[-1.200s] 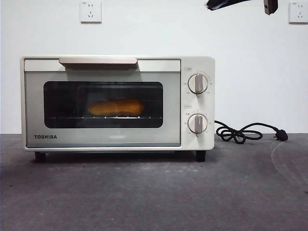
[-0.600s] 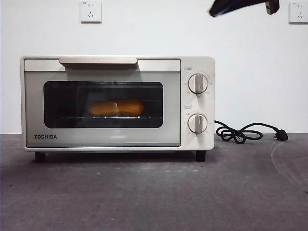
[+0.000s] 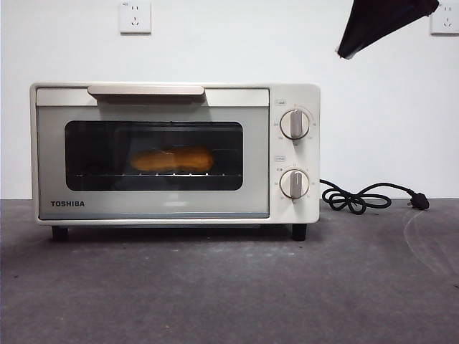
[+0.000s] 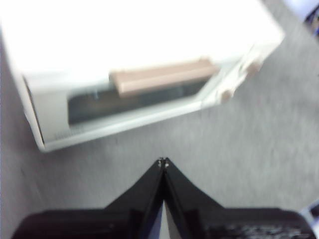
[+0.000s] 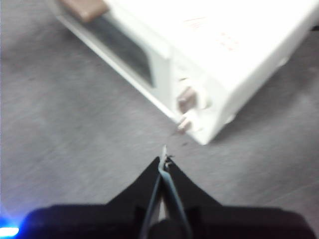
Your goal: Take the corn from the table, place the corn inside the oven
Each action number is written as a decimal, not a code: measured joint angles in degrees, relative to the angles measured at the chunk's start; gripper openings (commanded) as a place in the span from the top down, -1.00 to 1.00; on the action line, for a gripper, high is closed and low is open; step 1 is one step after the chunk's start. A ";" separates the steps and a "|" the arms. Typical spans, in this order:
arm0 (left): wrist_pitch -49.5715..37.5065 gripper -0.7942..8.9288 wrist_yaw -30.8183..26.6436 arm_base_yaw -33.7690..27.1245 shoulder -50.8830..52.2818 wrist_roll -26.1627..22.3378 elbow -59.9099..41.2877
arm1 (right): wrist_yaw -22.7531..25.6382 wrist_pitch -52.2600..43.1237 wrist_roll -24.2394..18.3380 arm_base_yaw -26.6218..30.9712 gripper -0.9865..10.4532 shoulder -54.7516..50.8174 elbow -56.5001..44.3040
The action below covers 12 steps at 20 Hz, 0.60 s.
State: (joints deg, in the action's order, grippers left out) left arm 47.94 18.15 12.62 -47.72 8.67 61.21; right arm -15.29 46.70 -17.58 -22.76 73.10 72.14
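The corn lies on the wire rack inside the cream oven, seen through the dark window of its closed door. My left gripper hangs shut and empty above the table in front of the oven, facing its beige handle. My right gripper is also shut and empty, above the table near the oven's knob end. A black arm tip shows at the top right of the front view, high above the oven. Both wrist views are blurred.
The dark grey table spreads out in front of the oven. A black cord with its plug lies coiled to the right of the oven. Two wall sockets sit on the white wall behind.
The black arm tip at the top right of the front view has come lower and looks larger. The oven door stays closed and the corn has not moved.
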 measured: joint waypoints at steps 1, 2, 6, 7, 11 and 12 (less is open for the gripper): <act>-0.39 0.85 0.00 -0.50 1.62 0.04 0.00 | 1.14 -0.57 0.02 0.00 0.83 0.00 0.00; -0.68 0.85 -0.02 -0.90 2.64 0.07 0.00 | 1.75 -0.96 0.00 0.00 0.83 0.02 0.00; -7.10 0.84 -0.85 -4.20 7.45 0.07 -0.15 | 4.09 -3.43 0.00 0.00 0.83 0.00 0.00; -10.56 0.84 -1.07 -5.25 8.57 -0.04 -0.52 | 4.50 -3.80 0.00 0.00 0.83 0.00 0.00; -26.84 0.84 -1.22 -7.56 13.73 -0.04 -6.10 | 4.83 -5.05 0.00 0.00 0.83 0.00 0.00; -31.87 0.84 -1.22 -7.67 15.32 -0.04 -8.63 | 4.83 -5.25 0.00 0.00 0.83 0.02 0.00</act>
State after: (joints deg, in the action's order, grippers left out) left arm 16.08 16.93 4.95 -32.40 8.62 52.58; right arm -10.46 41.45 -17.58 -22.76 73.12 72.14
